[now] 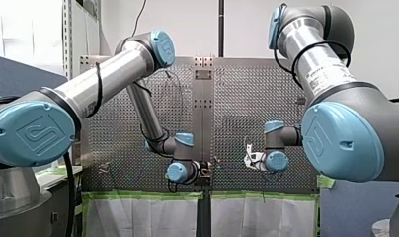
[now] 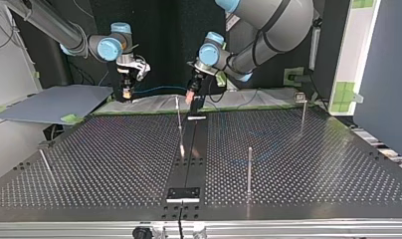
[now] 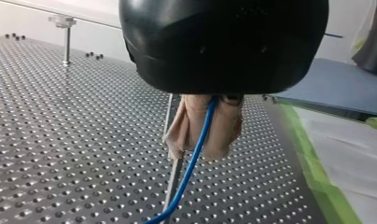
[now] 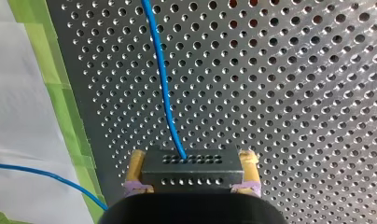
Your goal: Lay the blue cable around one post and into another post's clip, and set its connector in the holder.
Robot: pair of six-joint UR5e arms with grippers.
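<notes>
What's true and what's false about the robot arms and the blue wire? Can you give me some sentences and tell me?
1. My right gripper holds a black connector. True.
2. The blue cable runs between my left gripper's beige pads. True.
3. The connector lies flat on the table. False: yellow pads hold it off the perforated table.
4. The tape is red. False: the tape along the table's edge is green.
5. Both grippers are empty. False: one holds the connector, the other the cable.
</notes>
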